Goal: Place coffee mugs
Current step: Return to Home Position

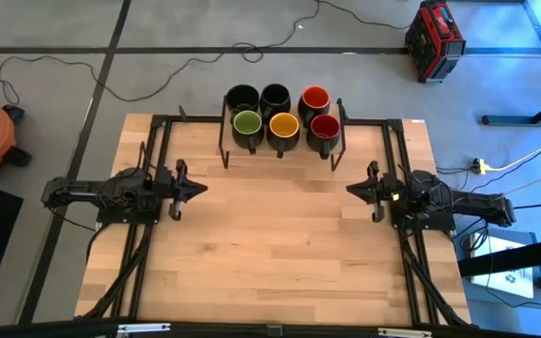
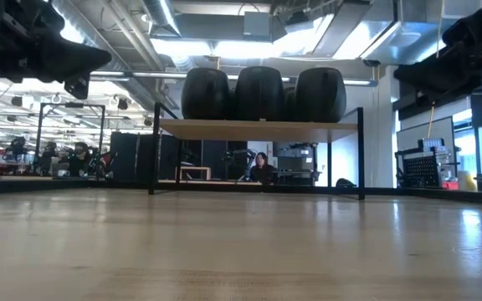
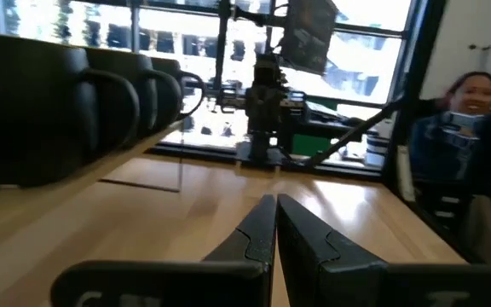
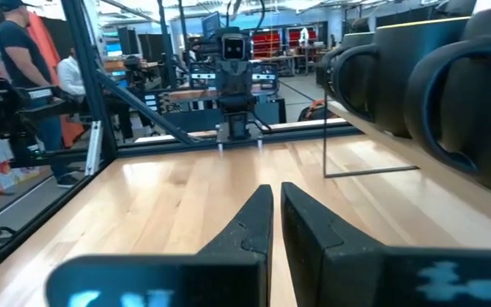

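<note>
Starting overhead with what sits nearest the lens: left gripper parked at the left side of the pale wooden table, right gripper mirrored on the right, both pinched closed with nothing in them. Farther up, all six small black coffee mugs on the black-framed wooden shelf at the far edge, two rows of three: black, black and orange-red insides behind; green, yellow and dark red in front. No mug on the tabletop itself.

Low across the table: just three round dark mug bodies atop the shelf board.

Through the left wrist: fingers touching, mug handles off to one side, a person beyond the table.

Same deal through the right wrist, plus people in the room.

Looks basically done, only homing the arms left, if that. Can't read any brand or writing anywhere.
</note>
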Action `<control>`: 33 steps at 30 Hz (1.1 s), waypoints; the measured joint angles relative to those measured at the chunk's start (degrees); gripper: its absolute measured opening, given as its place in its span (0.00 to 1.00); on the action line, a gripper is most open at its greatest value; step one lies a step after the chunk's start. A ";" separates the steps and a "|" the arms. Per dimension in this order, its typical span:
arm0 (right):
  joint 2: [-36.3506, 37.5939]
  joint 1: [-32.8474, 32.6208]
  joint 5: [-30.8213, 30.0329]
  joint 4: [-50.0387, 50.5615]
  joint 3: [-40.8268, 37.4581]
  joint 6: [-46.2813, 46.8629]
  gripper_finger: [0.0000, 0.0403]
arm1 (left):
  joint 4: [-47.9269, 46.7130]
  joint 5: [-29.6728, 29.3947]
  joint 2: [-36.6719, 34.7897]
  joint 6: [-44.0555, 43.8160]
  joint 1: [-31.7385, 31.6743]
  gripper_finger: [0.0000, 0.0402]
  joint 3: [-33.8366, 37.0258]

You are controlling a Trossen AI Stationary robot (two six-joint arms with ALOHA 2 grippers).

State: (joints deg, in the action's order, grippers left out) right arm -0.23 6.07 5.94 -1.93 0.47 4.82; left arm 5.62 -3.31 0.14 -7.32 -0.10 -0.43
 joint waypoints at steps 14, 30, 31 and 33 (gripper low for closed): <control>0.00 -0.02 -0.42 0.04 0.00 0.00 0.05 | -0.01 -1.05 0.00 0.36 0.00 0.02 0.00; 0.00 -0.02 -0.42 0.04 0.00 0.00 0.05 | -0.01 -1.07 0.00 0.36 0.00 0.02 0.00; 0.00 -0.02 -0.42 0.06 0.00 0.00 0.05 | -0.01 -1.07 0.00 0.36 0.00 0.02 0.00; 0.00 -0.02 -0.42 0.04 0.00 0.00 0.05 | -0.01 -1.07 0.00 0.36 0.00 0.02 0.00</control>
State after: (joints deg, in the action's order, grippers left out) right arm -0.23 6.04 5.52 -1.89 0.47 4.82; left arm 5.61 -4.38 0.14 -6.96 -0.10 -0.43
